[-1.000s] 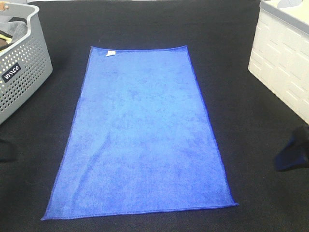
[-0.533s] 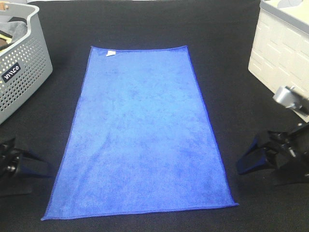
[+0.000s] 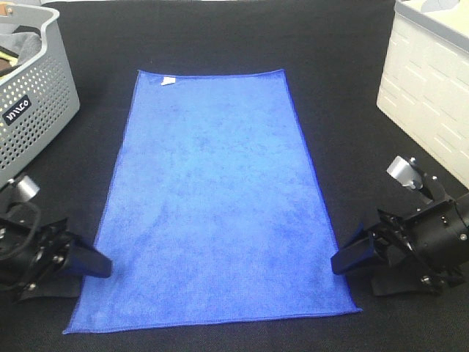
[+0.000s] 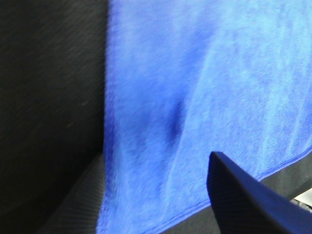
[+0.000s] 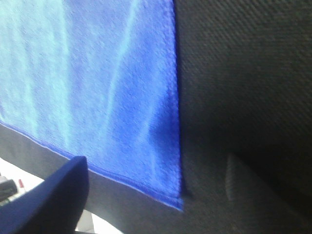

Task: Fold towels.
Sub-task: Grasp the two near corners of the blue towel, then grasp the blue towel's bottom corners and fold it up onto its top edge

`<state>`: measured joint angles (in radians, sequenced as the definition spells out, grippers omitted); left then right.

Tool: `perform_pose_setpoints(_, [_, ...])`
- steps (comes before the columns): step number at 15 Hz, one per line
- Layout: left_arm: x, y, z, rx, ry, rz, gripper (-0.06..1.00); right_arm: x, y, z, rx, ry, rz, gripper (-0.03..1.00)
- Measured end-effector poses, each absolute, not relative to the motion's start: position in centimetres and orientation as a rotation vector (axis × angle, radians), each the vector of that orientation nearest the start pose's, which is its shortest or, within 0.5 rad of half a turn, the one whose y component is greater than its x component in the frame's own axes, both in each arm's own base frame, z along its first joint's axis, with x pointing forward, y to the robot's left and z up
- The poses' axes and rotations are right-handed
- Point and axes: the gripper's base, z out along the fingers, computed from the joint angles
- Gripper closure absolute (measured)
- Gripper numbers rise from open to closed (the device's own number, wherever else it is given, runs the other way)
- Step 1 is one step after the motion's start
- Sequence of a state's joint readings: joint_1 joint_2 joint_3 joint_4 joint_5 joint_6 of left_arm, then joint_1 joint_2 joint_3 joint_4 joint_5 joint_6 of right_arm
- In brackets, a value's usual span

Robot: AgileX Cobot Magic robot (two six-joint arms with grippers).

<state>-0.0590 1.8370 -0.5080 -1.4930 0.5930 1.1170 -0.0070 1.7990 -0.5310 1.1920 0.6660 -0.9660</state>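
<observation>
Towel lies flat, fully spread on black surface. Left hand sits low at its near left edge, right hand low just beside its near right edge. Both hands wide open, gripping nothing.

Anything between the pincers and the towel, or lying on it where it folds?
Nothing visible. The left pincer and right pincer sit open at the side edges of the towel, near its front corners. Nothing lies on it; the grey basket and white basket stand off it.

Blue towel flat, unfolded, ctr.
</observation>
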Motion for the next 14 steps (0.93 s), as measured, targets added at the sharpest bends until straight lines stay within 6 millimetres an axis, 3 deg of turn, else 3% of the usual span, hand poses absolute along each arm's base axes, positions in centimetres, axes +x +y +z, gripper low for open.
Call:
perform_pose_setpoints(4, [24.6,-9.1,7.8,-0.227,2.839,-0.983,0.35,22.5,8.5,8.4,0.093,2.931,0.956,0.29])
perform_pose_setpoints(6, [25.1,-10.2,7.7,-0.182,2.84,-0.991,0.4,22.6,8.8,8.1,0.118,2.931,0.919,0.4])
perform_pose_setpoints(7, [25.1,-10.2,7.7,-0.182,2.84,-0.991,0.4,22.6,8.8,8.1,0.118,2.931,0.919,0.4])
perform_pose_setpoints(8, [25.1,-10.2,7.5,-0.199,2.85,-0.981,0.49,22.7,8.7,8.0,0.132,2.929,0.898,0.5])
perform_pose_setpoints(9, [25.1,-10.1,7.3,-0.218,2.862,-0.947,0.64,22.8,8.5,7.8,0.139,2.933,0.85,0.69])
perform_pose_setpoints(10, [25.0,-10.0,7.1,-0.216,2.87,-0.935,0.84,22.8,8.5,7.6,0.143,2.936,0.829,0.82])
perform_pose_setpoints(11, [25.0,-10.0,7.0,-0.215,2.876,-0.933,0.92,22.8,8.4,7.5,0.141,2.937,0.809,0.94])
perform_pose_setpoints(14, [24.8,-10.0,7.3,-0.182,2.888,-0.932,0.93,22.7,8.4,7.6,0.159,2.947,0.818,0.97])
